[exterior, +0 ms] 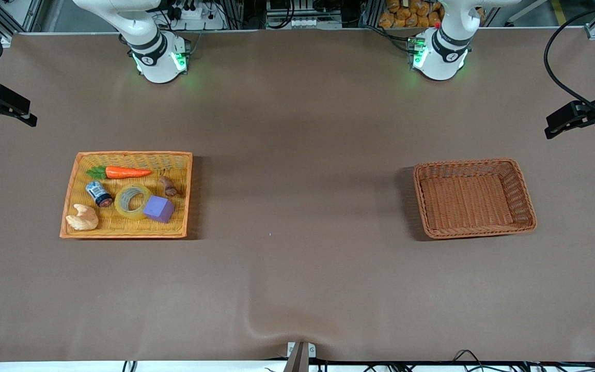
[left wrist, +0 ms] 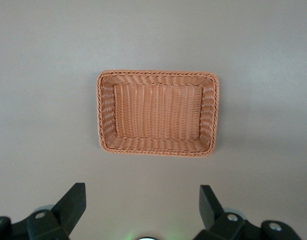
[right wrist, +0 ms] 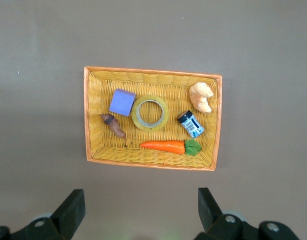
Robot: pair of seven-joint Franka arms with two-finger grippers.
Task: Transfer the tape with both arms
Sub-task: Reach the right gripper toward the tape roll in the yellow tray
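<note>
The tape [exterior: 132, 201], a translucent yellow ring, lies flat in the yellow-orange wicker tray [exterior: 127, 154] toward the right arm's end of the table, touching the purple block [exterior: 159, 209]. It also shows in the right wrist view [right wrist: 150, 112]. My right gripper [right wrist: 140, 192] hangs high above the table beside the tray [right wrist: 153, 71], open and empty. My left gripper [left wrist: 142, 190] hangs high beside the empty brown wicker basket [left wrist: 156, 73], open and empty. In the front view the two arms' bases [exterior: 158, 57] [exterior: 439, 51] show; both hands are at the side edges of that view.
The tray also holds a carrot [exterior: 127, 172], a small can [exterior: 98, 194], a croissant [exterior: 83, 218] and a brown piece [exterior: 168, 186]. The brown basket [exterior: 475, 163] sits toward the left arm's end. My black grippers hang at both table ends.
</note>
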